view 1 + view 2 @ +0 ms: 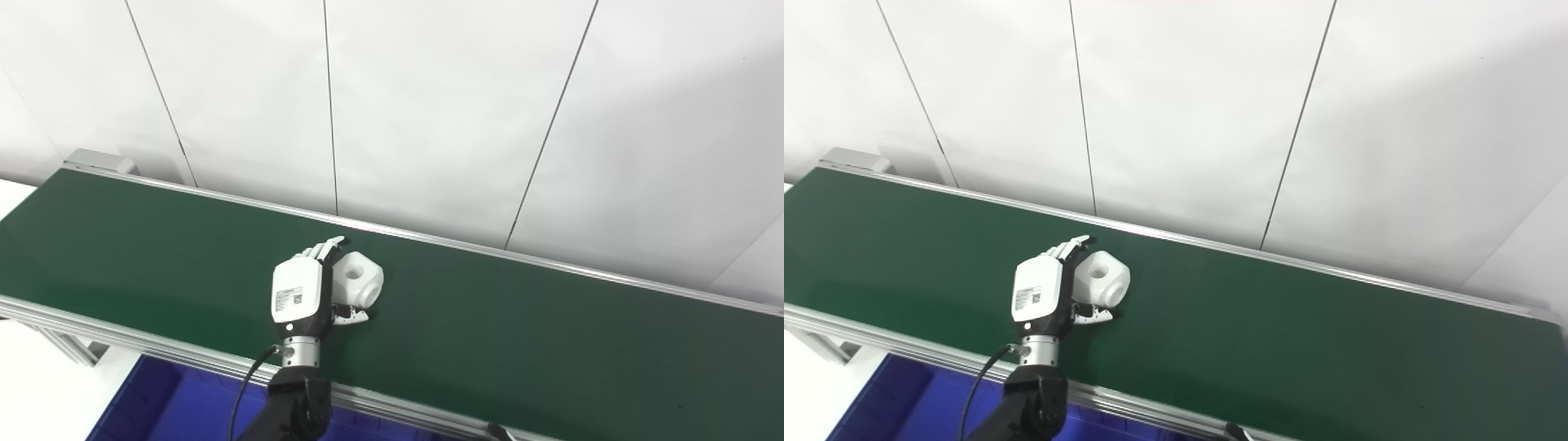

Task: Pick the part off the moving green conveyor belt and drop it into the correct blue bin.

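Note:
A white cube-shaped part with a round hole in its top face lies on the green conveyor belt, near the middle. My left hand stands over the belt just left of the part, with its white back facing the camera. Its fingers stretch out along the part's far left side, and the thumb reaches along the near side. The part sits between them, still resting on the belt. The hand is open and cupped around it; whether it touches the part is hidden. Only a fingertip of my right hand shows, at the bottom edge.
A blue bin sits below the belt's near rail at the bottom left, partly hidden by my left arm. White wall panels rise behind the far rail. A small dark tip pokes in at the bottom edge.

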Available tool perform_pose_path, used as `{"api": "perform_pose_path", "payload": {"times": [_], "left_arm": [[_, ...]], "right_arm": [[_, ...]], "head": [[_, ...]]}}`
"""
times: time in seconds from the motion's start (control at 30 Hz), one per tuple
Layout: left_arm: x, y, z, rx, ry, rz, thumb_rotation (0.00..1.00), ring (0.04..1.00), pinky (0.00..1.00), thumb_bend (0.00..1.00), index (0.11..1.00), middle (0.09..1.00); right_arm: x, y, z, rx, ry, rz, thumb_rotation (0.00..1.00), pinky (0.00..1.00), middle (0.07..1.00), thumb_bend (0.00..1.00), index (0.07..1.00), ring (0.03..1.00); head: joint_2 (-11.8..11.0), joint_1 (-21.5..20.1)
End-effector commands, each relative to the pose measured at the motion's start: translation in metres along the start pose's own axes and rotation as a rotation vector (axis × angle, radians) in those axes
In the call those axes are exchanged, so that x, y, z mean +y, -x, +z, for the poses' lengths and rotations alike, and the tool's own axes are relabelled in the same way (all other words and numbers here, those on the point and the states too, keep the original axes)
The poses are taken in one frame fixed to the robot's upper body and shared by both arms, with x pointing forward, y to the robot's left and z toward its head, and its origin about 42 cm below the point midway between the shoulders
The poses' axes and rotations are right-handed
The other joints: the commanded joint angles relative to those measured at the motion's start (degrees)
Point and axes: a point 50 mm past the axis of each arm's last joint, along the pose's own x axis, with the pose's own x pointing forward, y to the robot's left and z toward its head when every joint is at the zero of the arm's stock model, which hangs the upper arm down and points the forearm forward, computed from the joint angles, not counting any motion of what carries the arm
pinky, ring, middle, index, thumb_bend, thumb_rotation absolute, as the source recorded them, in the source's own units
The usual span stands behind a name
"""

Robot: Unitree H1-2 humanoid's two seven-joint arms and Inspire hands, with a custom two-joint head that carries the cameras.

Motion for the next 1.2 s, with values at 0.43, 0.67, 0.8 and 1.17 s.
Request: {"api": "perform_pose_path", "payload": {"times": [0.43,0.67,0.8,1.17], "left_arm": [[-0.007,-0.02,0.038,-0.023,0.225,0.125,0.0,0.412,0.33,0.52,0.522,0.449],[0.008,-0.022,0.039,-0.047,0.234,0.137,0.0,0.37,0.29,0.51,0.529,0.427],[0.023,-0.024,0.041,-0.079,0.232,0.156,0.0,0.355,0.28,0.51,0.53,0.419],[0.107,0.002,0.054,-0.186,0.228,0.144,0.0,0.388,0.32,0.52,0.531,0.437]], "right_arm": [[0.007,-0.003,0.01,-0.068,0.005,0.029,0.94,0.81,0.865,1.0,0.877,0.843],[0.007,-0.004,0.01,-0.067,0.004,0.029,0.93,0.81,0.864,1.0,0.876,0.842],[0.008,-0.003,0.01,-0.069,0.008,0.031,0.94,0.81,0.866,1.0,0.881,0.844],[0.011,-0.007,0.018,-0.097,0.018,0.038,0.93,0.82,0.873,1.0,0.892,0.851]], "head": [[0.19,-0.07],[0.29,0.15],[1.09,0.74],[5.21,2.12]]}}
